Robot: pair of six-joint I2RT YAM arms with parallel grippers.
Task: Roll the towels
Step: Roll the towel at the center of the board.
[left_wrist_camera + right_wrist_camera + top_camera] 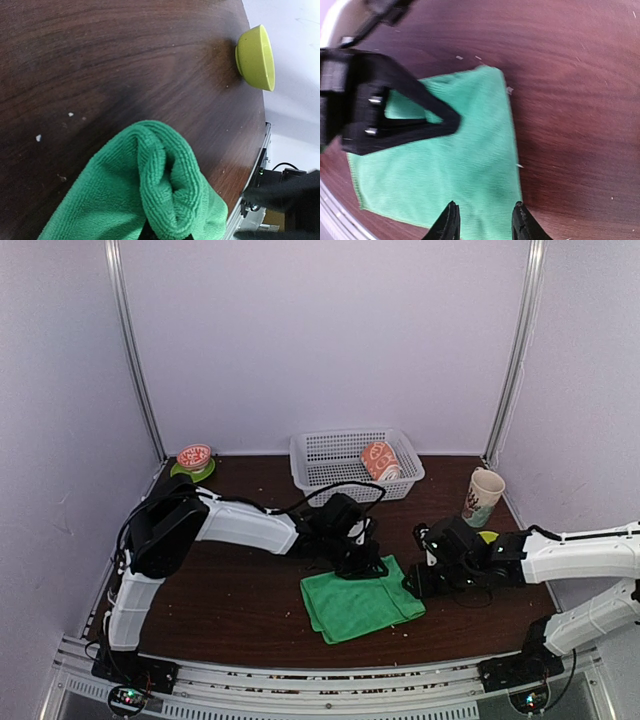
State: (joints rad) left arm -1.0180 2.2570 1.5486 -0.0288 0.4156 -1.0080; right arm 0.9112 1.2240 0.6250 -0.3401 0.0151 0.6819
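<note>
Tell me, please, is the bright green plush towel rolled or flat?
Mostly flat: the bright green plush towel lies spread, only its far edge bunched in the left end effector.

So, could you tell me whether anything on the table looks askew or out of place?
The green towel lies skewed to the table edge, its far side bunched into a fold pinched by the left gripper. Small white specks dot the wood. Nothing looks damaged.

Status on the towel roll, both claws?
Left claw shut on a bunched fold of the green towel. Right claw open over its right edge. Towel mostly flat, unrolled; orange towel in basket. Nothing blocking.
</note>
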